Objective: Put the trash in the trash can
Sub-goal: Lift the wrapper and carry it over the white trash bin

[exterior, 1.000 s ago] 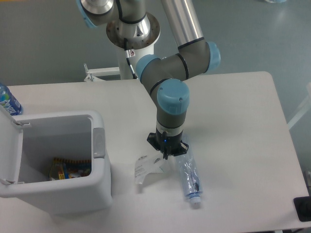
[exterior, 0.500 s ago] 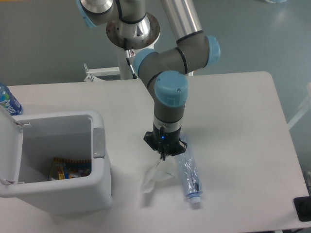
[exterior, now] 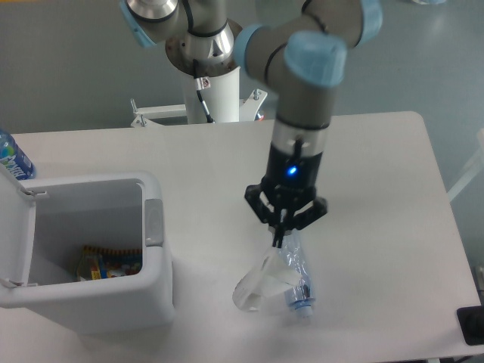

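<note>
A plain white surface (exterior: 378, 174) with rounded corners stands on a grey floor, with the arm's pedestal at its far edge. The small clear packet (exterior: 261, 289) now hangs off the surface, dangling from the claw (exterior: 283, 236), which has risen and swung a little to the right since a second ago, when it sat low over the packet lying flat; so the pick has worked and the carry to the bin can begin. The claw's fingers are pinched narrow on the packet's top edge. The packet is thin, glossy film, nearly see-through, and it droops into a loose cone, so it will likely sway and could slip from so small a pinch. Behind and just right of it the crushed bottle (exterior: 299, 272) lies on the surface where it was, ribbed clear plastic dented along its length, its cap toward the near edge. Well to the left sits the trash can (exterior: 155, 291), a boxy white bin of smooth matte plastic with a grey latch tab, its lid open and colourful wrappers (exterior: 106, 262) inside. An upright blue-labelled bottle (exterior: 11, 157) stands at the far left edge
</note>
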